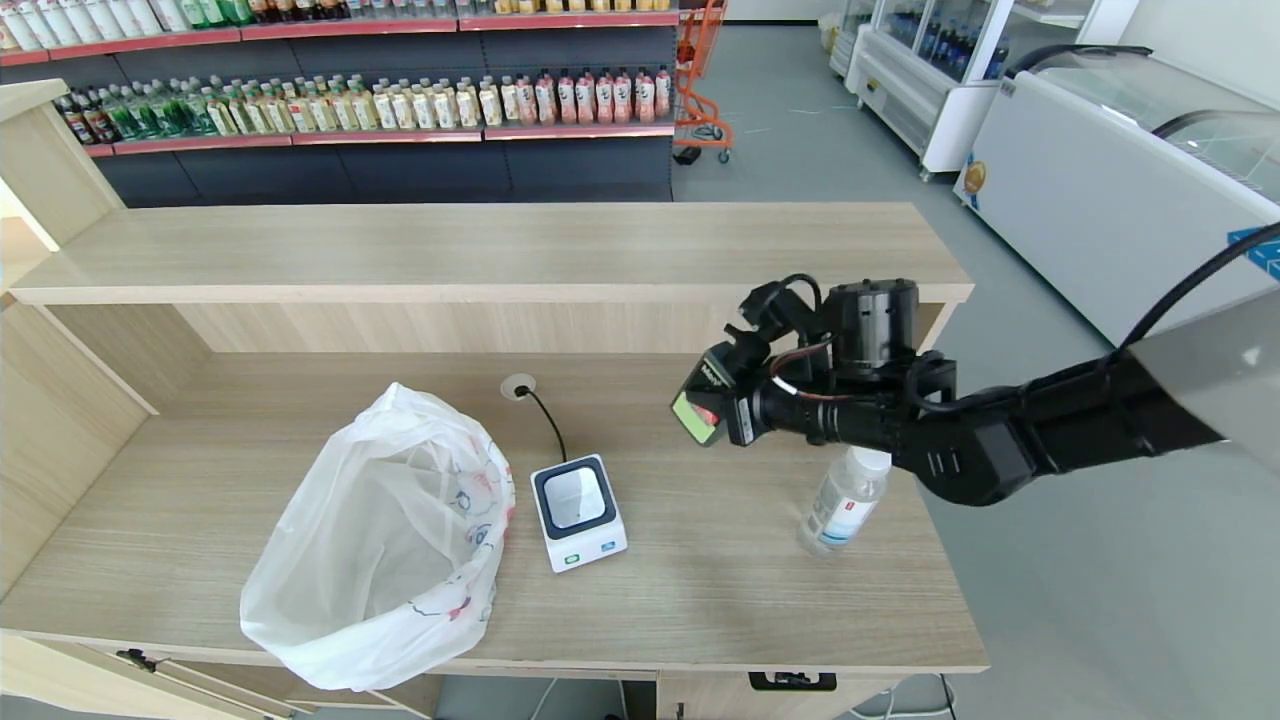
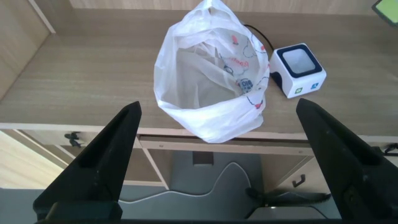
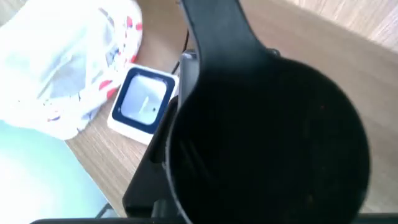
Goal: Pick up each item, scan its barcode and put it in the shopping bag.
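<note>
My right gripper (image 1: 722, 408) hovers over the counter right of the scanner (image 1: 578, 510), shut on a dark item with a green and red label (image 1: 700, 416). A black round shape (image 3: 267, 143) looms close in the right wrist view, with the scanner (image 3: 144, 104) and bag (image 3: 62, 74) beyond it. A clear water bottle (image 1: 843, 500) stands on the counter under the right arm. The white shopping bag (image 1: 385, 540) sits open, left of the scanner. My left gripper (image 2: 217, 168) is open and empty, higher than the counter's front edge, facing the bag (image 2: 211, 74) and scanner (image 2: 298, 68).
The scanner's cable (image 1: 548, 420) runs back to a hole in the wooden counter (image 1: 700, 600). A raised ledge (image 1: 480, 250) borders the back and a side wall (image 1: 60, 420) the left. Bare counter lies between scanner and bottle.
</note>
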Tool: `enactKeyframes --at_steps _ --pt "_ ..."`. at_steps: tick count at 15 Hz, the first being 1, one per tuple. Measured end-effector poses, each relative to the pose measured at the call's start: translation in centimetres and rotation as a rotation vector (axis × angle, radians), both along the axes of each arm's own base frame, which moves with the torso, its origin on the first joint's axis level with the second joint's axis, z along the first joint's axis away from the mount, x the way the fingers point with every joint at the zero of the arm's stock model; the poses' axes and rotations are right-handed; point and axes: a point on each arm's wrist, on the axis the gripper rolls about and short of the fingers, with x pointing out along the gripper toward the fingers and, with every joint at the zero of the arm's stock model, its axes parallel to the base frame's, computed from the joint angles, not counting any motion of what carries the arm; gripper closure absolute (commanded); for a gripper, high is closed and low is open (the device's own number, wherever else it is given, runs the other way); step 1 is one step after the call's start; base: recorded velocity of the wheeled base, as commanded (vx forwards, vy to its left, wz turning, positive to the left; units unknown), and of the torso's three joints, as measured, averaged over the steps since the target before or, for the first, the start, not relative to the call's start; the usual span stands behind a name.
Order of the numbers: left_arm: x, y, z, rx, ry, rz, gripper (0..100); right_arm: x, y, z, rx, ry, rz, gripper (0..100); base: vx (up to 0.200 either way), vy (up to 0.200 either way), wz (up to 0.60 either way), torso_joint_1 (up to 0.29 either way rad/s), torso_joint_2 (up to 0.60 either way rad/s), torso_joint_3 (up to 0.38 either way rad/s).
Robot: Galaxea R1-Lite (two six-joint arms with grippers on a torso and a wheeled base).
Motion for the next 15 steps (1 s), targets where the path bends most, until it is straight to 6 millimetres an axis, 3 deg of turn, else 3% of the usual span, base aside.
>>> enactKeyframes --at_steps 3,5,7,9,12,15 --pt "0.0 0.0 0.0 0.000 0.000 0.000 0 -2.4 -2.6 5.4 0.041 -0.127 -0.029 100 0.000 0.000 0.00 0.000 0.00 0.000" --pt "0.0 0.0 0.0 0.000 0.000 0.000 0 -5.5 -5.6 8.2 -0.076 -0.304 -0.040 100 0.000 0.000 0.00 0.000 0.00 0.000" --pt "0.0 0.0 0.0 0.000 0.000 0.000 0 -8.9 -9.0 8.5 -0.418 -0.568 -0.023 100 0.000 0.000 0.00 0.000 0.00 0.000" --pt "0.0 0.0 0.0 0.000 0.000 0.000 0 -11.6 -11.4 8.8 -0.734 -0.923 0.129 100 0.000 0.000 0.00 0.000 0.00 0.000" --pt "0.0 0.0 0.0 0.000 0.000 0.000 0 -14.9 -12.7 9.1 -0.954 -1.471 0.403 100 0.000 0.000 0.00 0.000 0.00 0.000" --pt "0.0 0.0 0.0 0.000 0.000 0.000 0 -17.7 -11.6 10.3 -1.030 -1.964 0.492 100 0.000 0.000 0.00 0.000 0.00 0.000"
